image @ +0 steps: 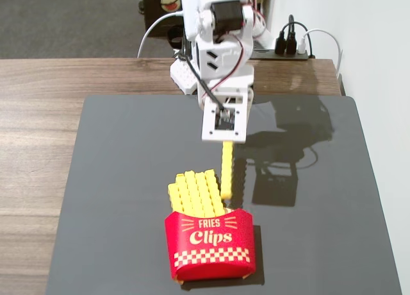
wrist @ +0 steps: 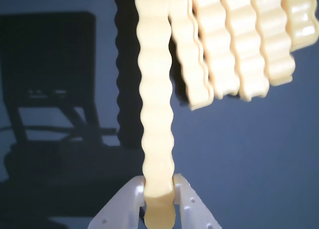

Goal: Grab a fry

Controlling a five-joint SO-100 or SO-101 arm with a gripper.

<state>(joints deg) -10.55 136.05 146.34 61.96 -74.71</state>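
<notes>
Here the gripper (wrist: 159, 199) is clenched on the fry (wrist: 157, 104): in the wrist view both white fingertips (wrist: 130, 201) press against the sides of its near end, and the wavy yellow strip runs straight out ahead of the jaws. In the fixed view the fry (image: 227, 170) hangs below the white arm head (image: 224, 118), its lower end close beside the bunch of fries (image: 195, 193) standing in the red carton (image: 210, 244). Whether that end touches the bunch or the carton cannot be determined. Ahead of the gripper and to its right in the wrist view, the bunch of fries (wrist: 239, 40) fans out. Beneath everything lies the dark mat (image: 115, 179), on the wooden table (image: 38, 115).
</notes>
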